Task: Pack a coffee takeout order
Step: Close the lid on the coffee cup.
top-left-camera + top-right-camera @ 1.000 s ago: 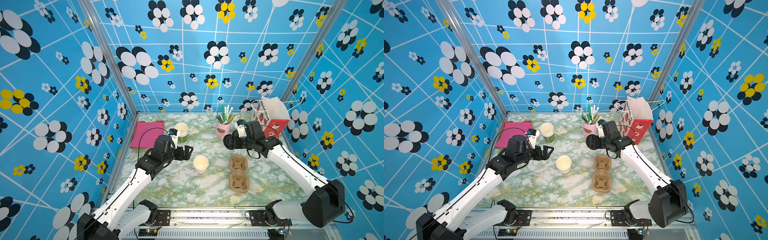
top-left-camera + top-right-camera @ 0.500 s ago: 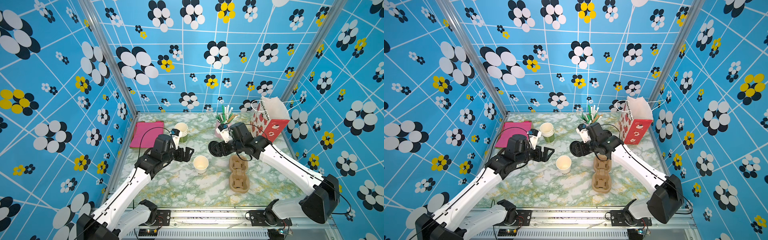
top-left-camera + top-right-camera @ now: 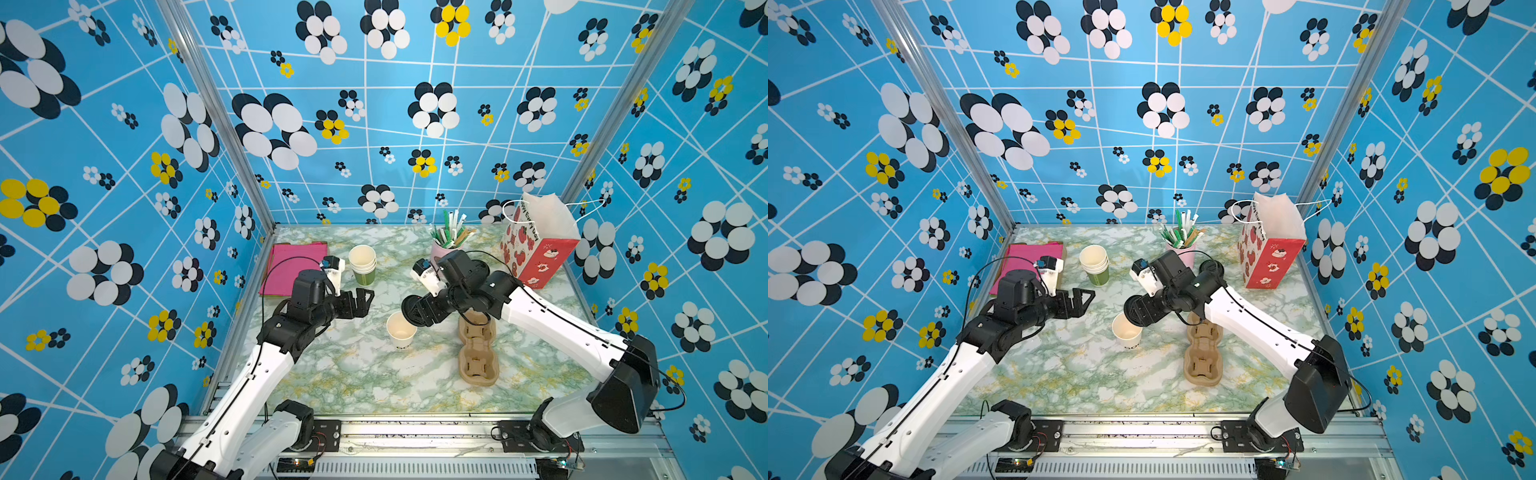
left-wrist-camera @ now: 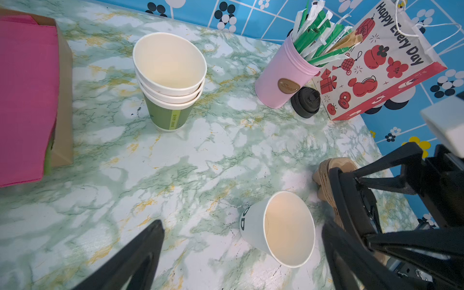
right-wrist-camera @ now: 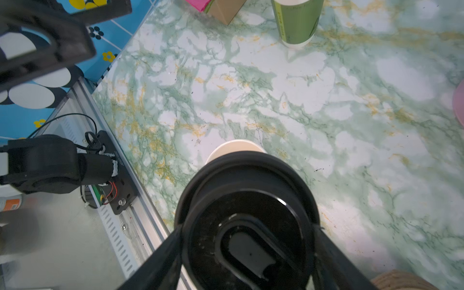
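A pale paper cup (image 3: pixel 401 330) (image 3: pixel 1127 331) stands lidless in the middle of the marble table. My right gripper (image 3: pixel 417 312) (image 5: pixel 247 233) is gripping a black round lid (image 3: pixel 1136 311) (image 5: pixel 248 208), held tilted just above the cup's far right rim. In the right wrist view the cup (image 5: pixel 236 149) peeks out past the lid. My left gripper (image 3: pixel 361 300) (image 3: pixel 1081 300) (image 4: pixel 241 233) hangs open and empty to the left of the cup (image 4: pixel 281 226). A brown pulp cup holder (image 3: pixel 478 361) (image 3: pixel 1202 365) lies right of the cup.
A stack of lidless cups (image 3: pixel 363 264) and a box of pink napkins (image 3: pixel 295 266) stand at the back left. A pink tumbler of wrapped straws (image 3: pixel 451 237), a spare black lid (image 4: pixel 306 101) and a red-and-white paper bag (image 3: pixel 536 245) stand at the back right.
My right arm has swung left from beside the pink tumbler, carrying the black lid over to the lone cup. The left arm has barely moved.
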Available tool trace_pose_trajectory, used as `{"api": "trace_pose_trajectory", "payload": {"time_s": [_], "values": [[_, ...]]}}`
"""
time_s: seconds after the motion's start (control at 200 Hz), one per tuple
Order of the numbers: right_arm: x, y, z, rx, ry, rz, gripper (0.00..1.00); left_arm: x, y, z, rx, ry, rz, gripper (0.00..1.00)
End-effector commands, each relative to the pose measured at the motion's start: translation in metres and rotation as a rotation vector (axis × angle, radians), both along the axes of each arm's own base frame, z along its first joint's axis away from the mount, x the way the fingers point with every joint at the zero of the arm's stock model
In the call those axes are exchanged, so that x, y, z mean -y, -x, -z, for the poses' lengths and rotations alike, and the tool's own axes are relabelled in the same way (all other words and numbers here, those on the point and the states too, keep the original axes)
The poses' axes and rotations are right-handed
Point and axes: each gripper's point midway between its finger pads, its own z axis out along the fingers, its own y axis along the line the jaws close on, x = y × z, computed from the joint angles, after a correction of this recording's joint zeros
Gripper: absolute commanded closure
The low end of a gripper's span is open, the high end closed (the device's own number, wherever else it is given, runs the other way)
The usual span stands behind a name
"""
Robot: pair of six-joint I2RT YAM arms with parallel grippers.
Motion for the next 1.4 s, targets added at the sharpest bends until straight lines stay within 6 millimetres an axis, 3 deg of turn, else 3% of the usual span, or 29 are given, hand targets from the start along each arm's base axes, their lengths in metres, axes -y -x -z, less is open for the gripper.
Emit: {"api": "trace_pose_trajectory", "payload": {"time_s": [0.0,0.58,1.394], "values": [[-0.001,0.006,0.007,-0.003,0.073,-0.048,0.25,0.001,0.003,-0.004,0.016,0.034,0.018,0.01],[-0.027,0.011,0.033,0.013,0.211,-0.146,0.25,-0.017,0.007,0.014,-0.054,0.028,-0.039,0.01],[-0.038,0.009,0.055,0.019,0.32,-0.191,0.24,-0.021,0.011,0.019,-0.063,0.034,-0.05,0.01]]}}
